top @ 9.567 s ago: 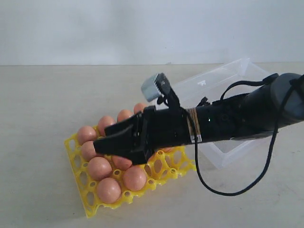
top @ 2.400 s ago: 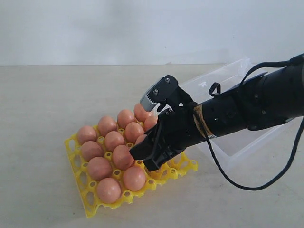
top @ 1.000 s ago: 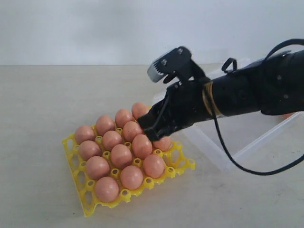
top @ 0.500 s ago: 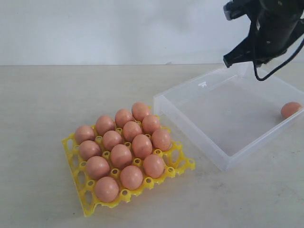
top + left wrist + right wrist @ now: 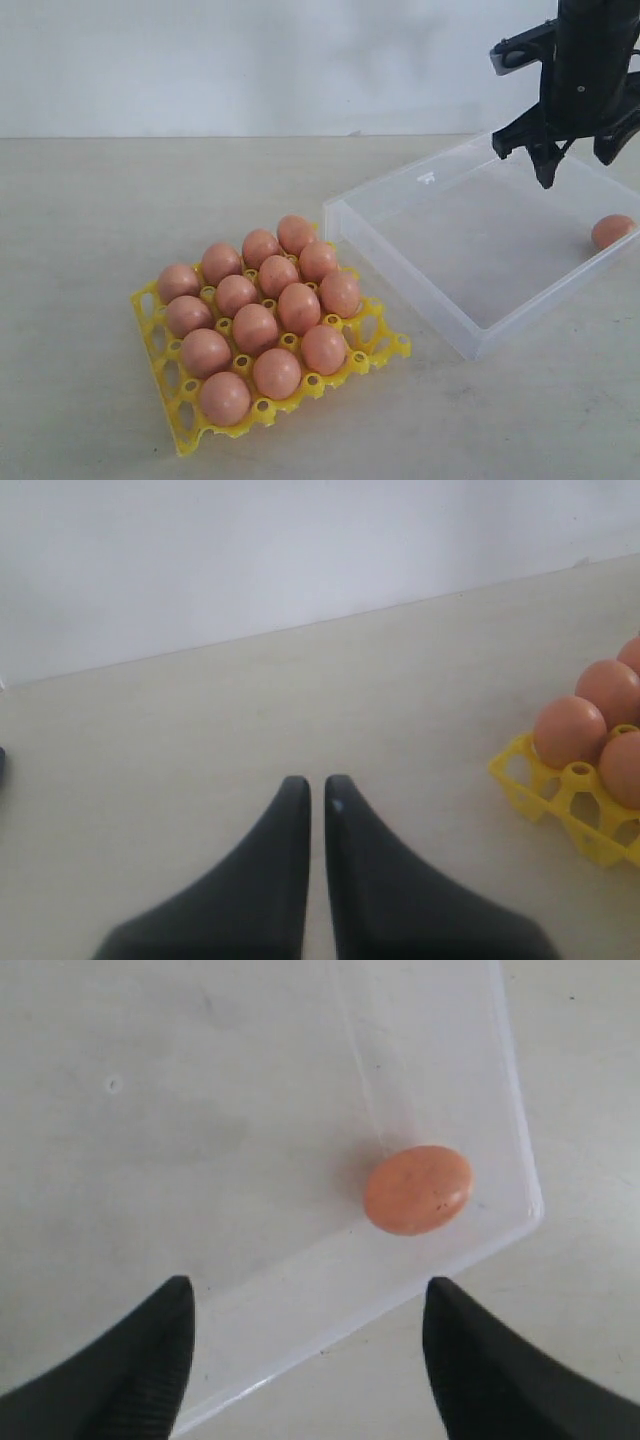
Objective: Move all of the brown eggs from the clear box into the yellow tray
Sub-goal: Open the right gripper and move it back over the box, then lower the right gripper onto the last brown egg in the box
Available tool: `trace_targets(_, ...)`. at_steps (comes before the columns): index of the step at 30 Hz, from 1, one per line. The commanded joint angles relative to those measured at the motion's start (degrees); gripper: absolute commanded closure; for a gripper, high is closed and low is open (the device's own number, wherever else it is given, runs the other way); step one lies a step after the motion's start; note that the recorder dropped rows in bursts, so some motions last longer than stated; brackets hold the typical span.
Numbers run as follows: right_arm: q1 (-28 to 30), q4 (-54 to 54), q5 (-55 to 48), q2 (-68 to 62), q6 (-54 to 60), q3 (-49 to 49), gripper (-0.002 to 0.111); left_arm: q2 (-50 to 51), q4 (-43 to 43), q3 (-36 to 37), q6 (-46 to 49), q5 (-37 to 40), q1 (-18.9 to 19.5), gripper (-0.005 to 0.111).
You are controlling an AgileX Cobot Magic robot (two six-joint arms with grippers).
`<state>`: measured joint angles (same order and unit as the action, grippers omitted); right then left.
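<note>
One egg lies in the right corner of the clear box; fifteen fill the yellow tray; the right gripper hangs over the box, jaws wide and empty; next, I judge, it must descend astride that egg.

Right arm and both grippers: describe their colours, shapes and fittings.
The right arm is black, with a small grey box mounted on its wrist. The right gripper has two matte black fingers tapering to blunt points, finely ribbed. The left gripper has the same black tapered fingers, one with a tiny pale speck near its tip.
</note>
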<state>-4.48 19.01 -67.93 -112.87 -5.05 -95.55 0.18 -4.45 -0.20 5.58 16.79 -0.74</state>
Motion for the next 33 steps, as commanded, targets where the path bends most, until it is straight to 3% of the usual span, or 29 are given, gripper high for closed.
trace_targets(1, 0.6, 2.0, 7.1, 0.2, -14.4, -0.4, 0.048, -0.2, 0.1, 0.2, -0.2, 0.0, -0.4, 0.103)
trace_targets(9, 0.6, 1.0, 9.0, 0.2, -42.4, -0.4, 0.049, -0.2, 0.1, 0.2, -0.2, 0.0, -0.4, 0.103)
trace_targets(12, 0.6, -2.1, 9.4, 0.2, -44.4, -0.4, 0.056, -0.2, 0.1, 0.2, -0.2, 0.0, -0.4, 0.103)
trace_targets(18, 0.6, -4.5, 9.4, 0.1, -37.7, -0.4, 0.061, -0.2, 0.1, 0.2, -0.2, 0.0, -0.4, 0.103)
trace_targets(23, 0.6, -9.6, 2.1, -3.7, -18.9, -0.4, 0.061, -0.2, 0.1, 0.2, -0.2, 0.0, -0.4, 0.103)
trace_targets(30, 0.6, -9.1, -1.7, -8.3, -13.9, -0.5, 0.061, -0.2, 0.1, 0.2, -0.2, 0.0, -0.4, 0.103)
trace_targets(33, 0.6, -2.8, -2.0, -8.3, -13.2, -0.5, 0.061, -0.2, 0.1, 0.2, -0.2, 0.0, -0.4, 0.103)
